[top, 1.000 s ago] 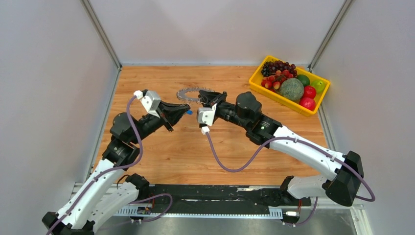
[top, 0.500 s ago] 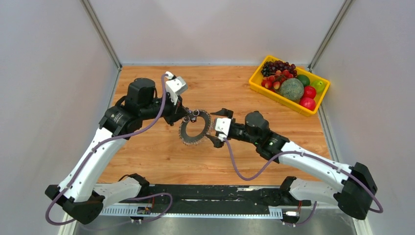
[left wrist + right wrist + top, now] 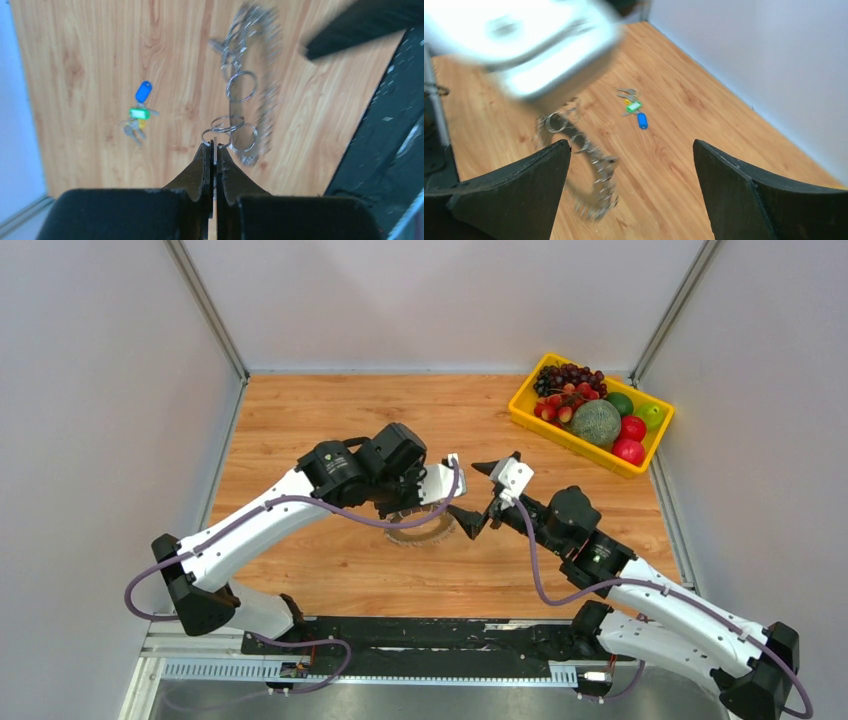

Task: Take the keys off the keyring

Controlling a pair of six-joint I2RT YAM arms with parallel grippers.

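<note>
The left pincer (image 3: 214,146) is clenched on 1 small split ring (image 3: 203,136). The big toothed keyring (image 3: 267,100) seems to hang from it over the bench (image 3: 75,60), blurred, at the upper middle of the left wrist view. It is probably lifted to expose its small rings. The right pincer (image 3: 631,144) is released and empty, beside the keyring. 1 bunch of keys (image 3: 136,122) with blue and green tags lies at centre left, well apart, so it seems already removed.
</note>
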